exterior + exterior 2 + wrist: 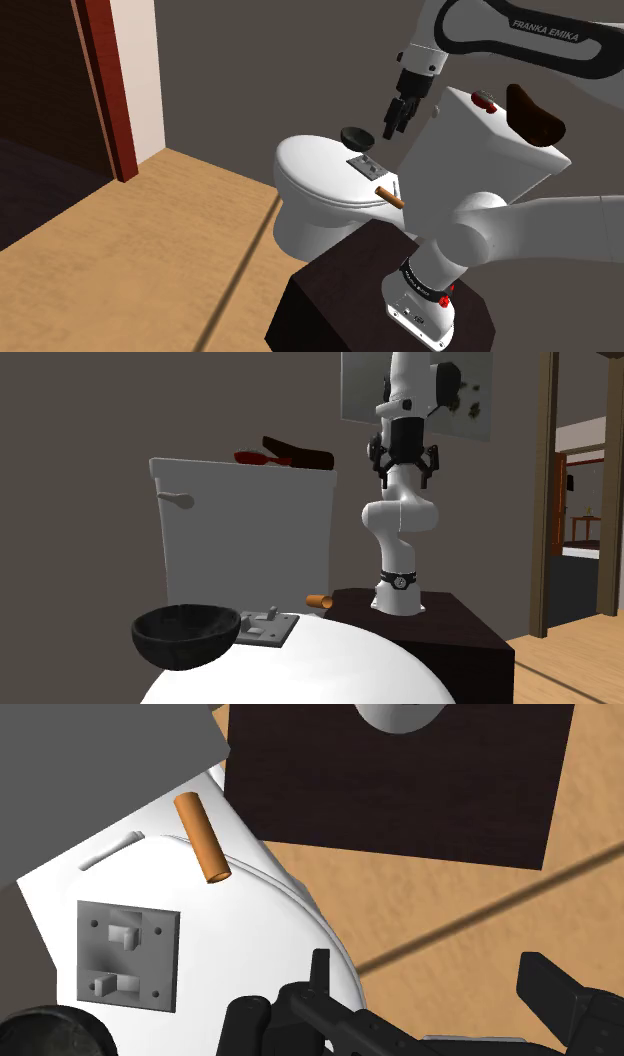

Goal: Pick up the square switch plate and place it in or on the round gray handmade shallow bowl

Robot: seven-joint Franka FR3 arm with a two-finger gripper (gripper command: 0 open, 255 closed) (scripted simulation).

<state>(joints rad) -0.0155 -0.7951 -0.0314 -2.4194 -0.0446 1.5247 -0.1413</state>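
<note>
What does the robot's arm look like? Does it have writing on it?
A chunky white arm with rounded dark joints. One dark band reads FRANKA EMIKA in white letters. Its two-finger gripper is all black.

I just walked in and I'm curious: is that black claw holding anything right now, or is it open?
Gripper: open, holding nothing. The square switch plate lies apart from it on the white toilet lid.
</note>
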